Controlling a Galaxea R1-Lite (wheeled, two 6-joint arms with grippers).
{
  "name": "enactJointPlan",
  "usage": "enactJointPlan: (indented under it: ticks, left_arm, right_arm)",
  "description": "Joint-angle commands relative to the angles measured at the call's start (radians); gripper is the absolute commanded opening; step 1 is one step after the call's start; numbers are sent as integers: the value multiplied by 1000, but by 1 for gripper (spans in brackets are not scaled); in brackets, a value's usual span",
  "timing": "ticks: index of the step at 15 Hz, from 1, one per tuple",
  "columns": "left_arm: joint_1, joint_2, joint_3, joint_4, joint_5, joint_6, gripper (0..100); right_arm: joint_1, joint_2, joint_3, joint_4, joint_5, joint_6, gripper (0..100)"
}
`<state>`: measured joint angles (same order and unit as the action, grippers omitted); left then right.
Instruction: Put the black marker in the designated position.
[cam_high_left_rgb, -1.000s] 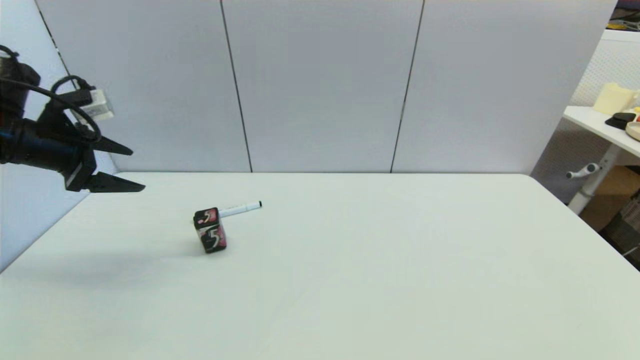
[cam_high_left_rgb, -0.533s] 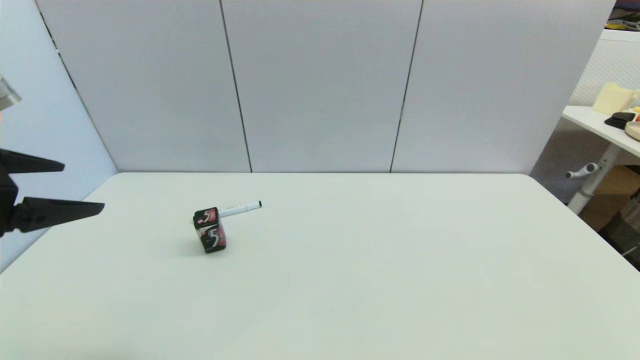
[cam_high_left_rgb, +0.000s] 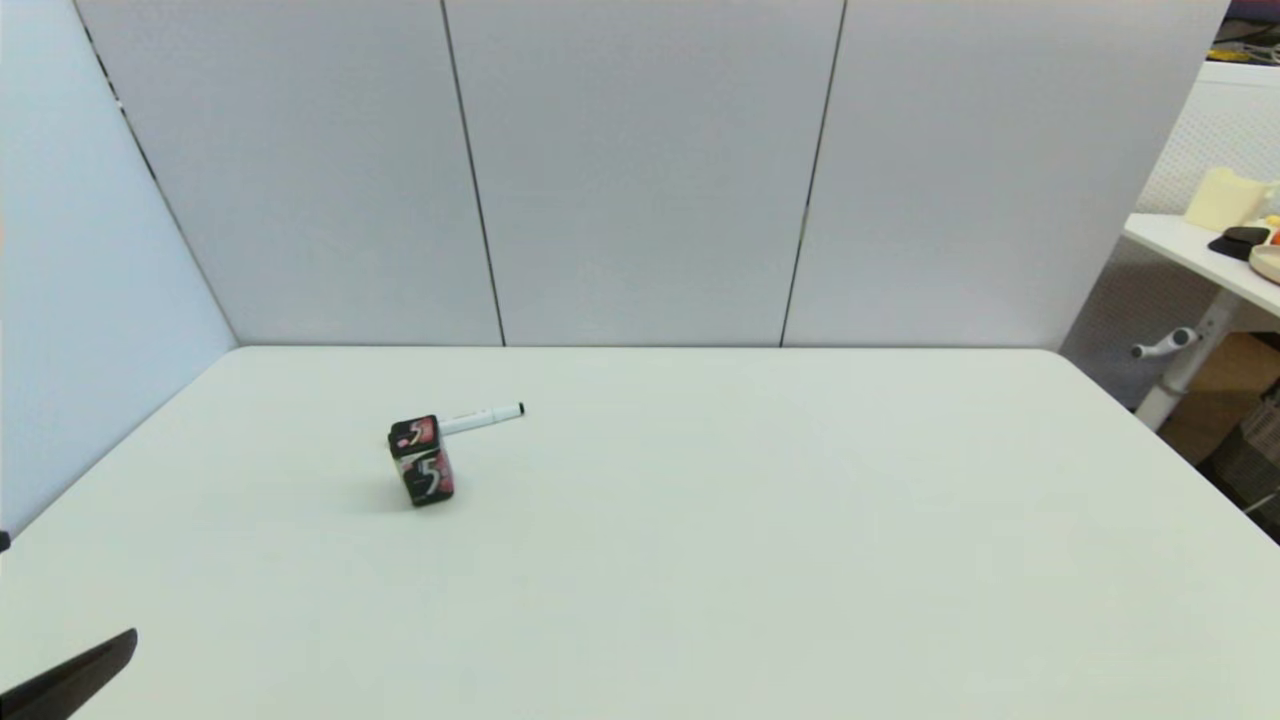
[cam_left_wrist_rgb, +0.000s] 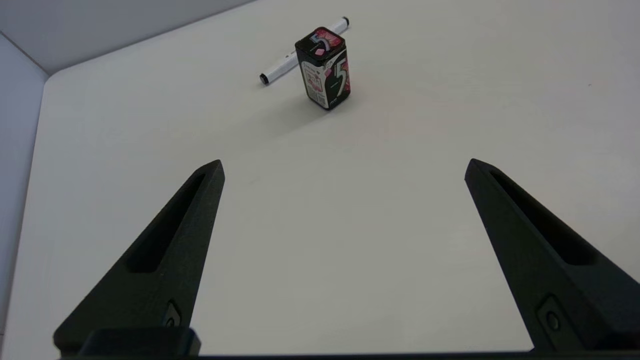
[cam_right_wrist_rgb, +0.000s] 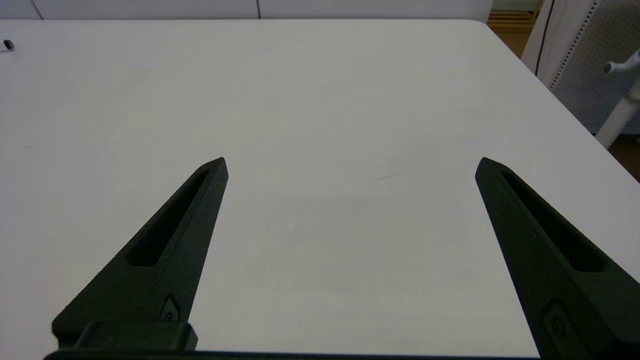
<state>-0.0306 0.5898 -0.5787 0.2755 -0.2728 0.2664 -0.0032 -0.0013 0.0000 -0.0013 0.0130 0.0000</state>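
At the lower left corner of the head view, my left gripper (cam_left_wrist_rgb: 344, 165) hangs wide open, holding nothing. Left of centre, the black marker (cam_high_left_rgb: 482, 418) lies touching behind the designated position (cam_high_left_rgb: 422, 461). My right gripper (cam_right_wrist_rgb: 352, 162) also gapes empty.

Box (cam_left_wrist_rgb: 327, 67): black, pink patches on top and sides, large white "5" on one face, a paler panel with small print on another. Marker (cam_left_wrist_rgb: 280, 65): white barrel, black tips at both ends, small dark print. Table (cam_high_left_rgb: 750, 560): plain white. Left gripper (cam_left_wrist_rgb: 343, 165) and right gripper (cam_right_wrist_rgb: 351, 162): matt black fingers. Far wall panels (cam_high_left_rgb: 640, 170): pale grey, dark seams.
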Motion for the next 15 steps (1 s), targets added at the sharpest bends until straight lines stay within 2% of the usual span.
enactJointPlan:
  ticks: [1, 5, 8, 12, 13, 15]
  left_arm:
    - [-14, -283, 208, -76, 35, -72, 100]
    - [11, -397, 362, -173, 70, -82, 100]
    - [20, -515, 450, -171, 79, -115, 100]
    - [23, -593, 533, -187, 213, -154, 100]
    - [23, -591, 566, -237, 241, -159, 100]
    - [23, -591, 579, -274, 242, -165, 100]
  right_arm:
    - [0, 1, 0, 0, 1, 0, 100]
    - [0, 1, 0, 0, 1, 0, 100]
    - [0, 1, 0, 0, 1, 0, 100]
    - [0, 1, 0, 0, 1, 0, 100]
    - [0, 1, 0, 0, 1, 0, 100]
    - [0, 1, 0, 0, 1, 0, 100]
